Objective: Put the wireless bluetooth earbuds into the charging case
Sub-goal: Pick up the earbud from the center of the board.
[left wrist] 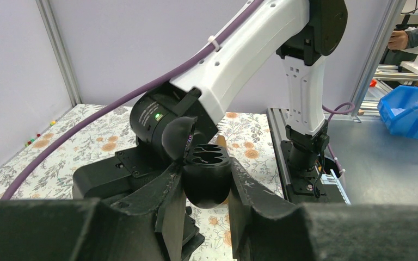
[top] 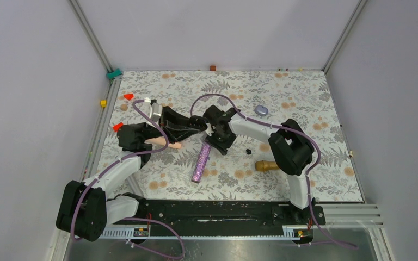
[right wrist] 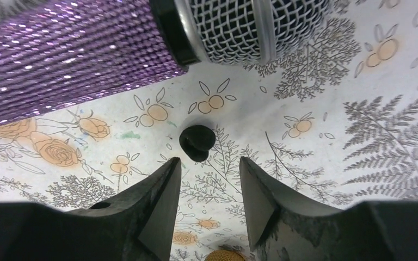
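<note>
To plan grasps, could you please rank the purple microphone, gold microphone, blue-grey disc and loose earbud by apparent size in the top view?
1. purple microphone
2. gold microphone, partly hidden under the right arm
3. blue-grey disc
4. earbud

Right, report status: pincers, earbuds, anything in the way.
Left pincer shut on open case, slots look empty. Right pincer open, one earbud just ahead on the table. Purple microphone close beside it.

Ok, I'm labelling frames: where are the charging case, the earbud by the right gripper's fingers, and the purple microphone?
charging case (left wrist: pixel 207 185): left wrist view, its rounded black body.
earbud (right wrist: pixel 197 142): right wrist view, the middle of the bud.
purple microphone (right wrist: pixel 71 60): right wrist view, its glittery handle.
</note>
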Action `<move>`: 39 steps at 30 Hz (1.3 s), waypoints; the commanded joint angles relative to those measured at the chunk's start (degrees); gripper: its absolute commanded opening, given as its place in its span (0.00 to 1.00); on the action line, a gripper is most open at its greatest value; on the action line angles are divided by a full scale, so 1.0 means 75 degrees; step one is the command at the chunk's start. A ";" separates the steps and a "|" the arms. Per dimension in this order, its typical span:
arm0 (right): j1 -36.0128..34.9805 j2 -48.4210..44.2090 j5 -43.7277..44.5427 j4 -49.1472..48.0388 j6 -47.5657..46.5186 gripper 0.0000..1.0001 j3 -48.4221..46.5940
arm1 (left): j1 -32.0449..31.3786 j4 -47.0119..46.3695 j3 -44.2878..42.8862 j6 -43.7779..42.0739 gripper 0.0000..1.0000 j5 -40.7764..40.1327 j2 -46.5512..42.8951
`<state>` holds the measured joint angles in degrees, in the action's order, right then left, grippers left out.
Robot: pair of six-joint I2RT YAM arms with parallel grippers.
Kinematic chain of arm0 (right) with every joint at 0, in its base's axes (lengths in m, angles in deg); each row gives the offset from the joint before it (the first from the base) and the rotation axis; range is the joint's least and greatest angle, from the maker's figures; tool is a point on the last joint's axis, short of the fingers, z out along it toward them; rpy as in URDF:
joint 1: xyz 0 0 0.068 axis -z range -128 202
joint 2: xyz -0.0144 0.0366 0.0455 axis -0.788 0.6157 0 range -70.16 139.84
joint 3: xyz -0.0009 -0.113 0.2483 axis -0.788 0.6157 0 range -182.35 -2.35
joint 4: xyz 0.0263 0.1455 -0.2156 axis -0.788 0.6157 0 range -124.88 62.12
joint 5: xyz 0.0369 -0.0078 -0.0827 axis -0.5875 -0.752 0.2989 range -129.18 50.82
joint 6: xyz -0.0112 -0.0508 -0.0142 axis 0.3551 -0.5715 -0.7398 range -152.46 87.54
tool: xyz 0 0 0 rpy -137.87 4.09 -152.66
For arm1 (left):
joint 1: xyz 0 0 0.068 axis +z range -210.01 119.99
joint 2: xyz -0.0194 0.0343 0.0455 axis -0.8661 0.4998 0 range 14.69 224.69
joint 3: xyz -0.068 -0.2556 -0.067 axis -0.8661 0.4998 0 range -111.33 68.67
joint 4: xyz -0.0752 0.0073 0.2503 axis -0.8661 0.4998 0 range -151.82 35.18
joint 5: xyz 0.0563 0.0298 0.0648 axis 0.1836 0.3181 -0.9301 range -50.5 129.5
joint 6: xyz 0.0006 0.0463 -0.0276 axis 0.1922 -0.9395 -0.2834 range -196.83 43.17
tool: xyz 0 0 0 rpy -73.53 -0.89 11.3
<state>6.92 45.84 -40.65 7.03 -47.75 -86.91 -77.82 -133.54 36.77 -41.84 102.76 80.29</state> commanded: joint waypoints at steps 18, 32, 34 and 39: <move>-0.1075 -0.0189 0.1085 -0.0256 -0.0027 0.52 0.0195 | 0.0050 -0.0468 -0.0202 -0.0059 0.00 0.0181 -0.0243; -0.1102 0.0088 0.1300 -0.0274 -0.0158 0.52 0.0188 | 0.0089 -0.0476 -0.0183 -0.0037 0.00 0.0196 -0.0301; -0.1103 0.0092 0.1354 -0.0328 -0.0212 0.52 0.0215 | 0.0092 -0.0480 -0.0179 -0.0035 0.00 0.0199 -0.0298; -0.1102 0.0099 0.1500 -0.0433 -0.0331 0.50 0.0278 | 0.0103 -0.0492 -0.0174 -0.0024 0.00 0.0201 -0.0304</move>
<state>-0.91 45.54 -31.17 5.04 -48.98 -85.40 -77.36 -133.76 36.77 -41.87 103.40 79.25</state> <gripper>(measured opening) 0.512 0.295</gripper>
